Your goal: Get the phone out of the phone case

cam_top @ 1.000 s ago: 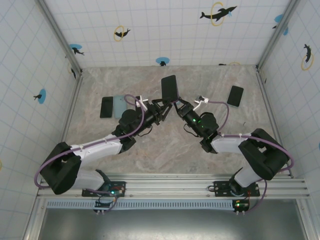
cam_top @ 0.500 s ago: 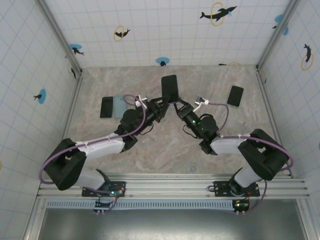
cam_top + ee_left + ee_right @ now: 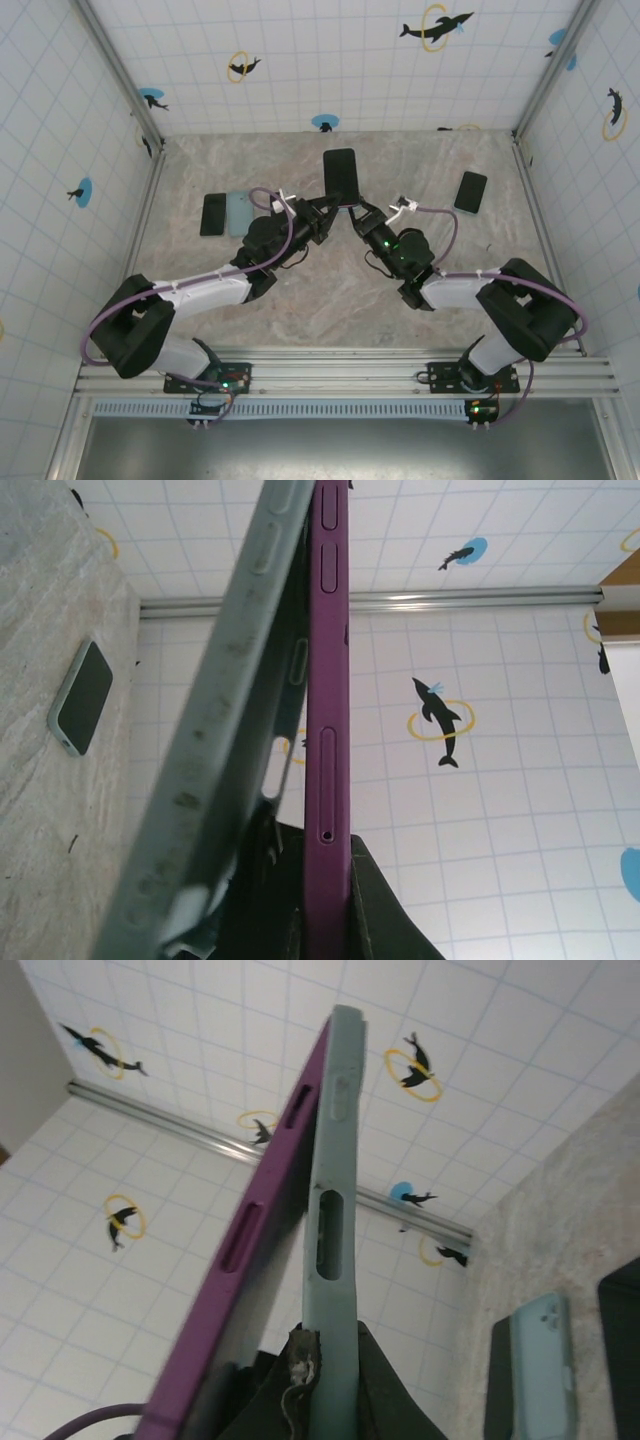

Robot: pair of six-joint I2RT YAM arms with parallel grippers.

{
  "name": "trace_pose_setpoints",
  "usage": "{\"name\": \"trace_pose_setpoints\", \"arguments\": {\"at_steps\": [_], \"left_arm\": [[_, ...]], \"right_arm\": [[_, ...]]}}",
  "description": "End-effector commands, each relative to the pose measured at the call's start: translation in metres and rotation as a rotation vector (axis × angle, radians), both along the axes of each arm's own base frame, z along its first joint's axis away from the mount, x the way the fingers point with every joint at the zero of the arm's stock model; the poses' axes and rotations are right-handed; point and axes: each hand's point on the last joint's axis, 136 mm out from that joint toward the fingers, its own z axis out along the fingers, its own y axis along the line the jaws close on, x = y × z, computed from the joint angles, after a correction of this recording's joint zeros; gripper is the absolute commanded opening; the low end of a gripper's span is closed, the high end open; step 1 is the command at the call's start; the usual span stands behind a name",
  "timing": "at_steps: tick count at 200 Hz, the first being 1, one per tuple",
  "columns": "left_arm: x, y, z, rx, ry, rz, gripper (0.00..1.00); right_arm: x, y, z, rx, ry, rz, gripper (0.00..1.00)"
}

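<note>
- Grippers first: my left gripper (image 3: pixel 322 212) and right gripper (image 3: pixel 360 212) meet over the middle of the table (image 3: pixel 300 290). Together they hold the cased handset up off the surface, far end pointing toward the back wall.
- Left one is pinched tight on the near end of the purple phone (image 3: pixel 328 730), with a finger on each side of it in the left wrist view.
- Right one is clamped just as narrow on the grey-green phone case (image 3: pixel 335 1190), right at its near edge.
- Phone isn't out yet. Down by my fingers the two have split apart with a clear wedge of gap, but at the far end they're touching, phone tucked in the case.
- Case looks pretty scuffed and grimy along the side, button cutouts showing.
- Other stuff lies flat on the table: a black phone (image 3: pixel 212 214) with a pale blue case (image 3: pixel 238 212) just beside it on my left, and another dark phone (image 3: pixel 471 192) off to my right, well apart from the action.
</note>
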Motion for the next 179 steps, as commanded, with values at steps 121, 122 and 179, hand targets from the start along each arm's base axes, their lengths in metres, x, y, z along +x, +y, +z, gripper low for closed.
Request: {"name": "trace_pose_setpoints", "arguments": {"at_steps": [121,122,179], "left_arm": [[0.022,-0.004,-0.022,0.014,0.001,0.000,0.02],[0.023,-0.005,-0.023,0.016,0.002,0.000,0.02],[0.060,-0.027,-0.077,0.056,0.073,-0.022,0.02]], "right_arm": [[0.047,-0.115,-0.040,-0.349,0.116,-0.340,0.00],[0.047,-0.116,-0.041,-0.352,0.116,-0.341,0.00],[0.042,-0.154,-0.059,-0.434,0.143,-0.370,0.00]]}}
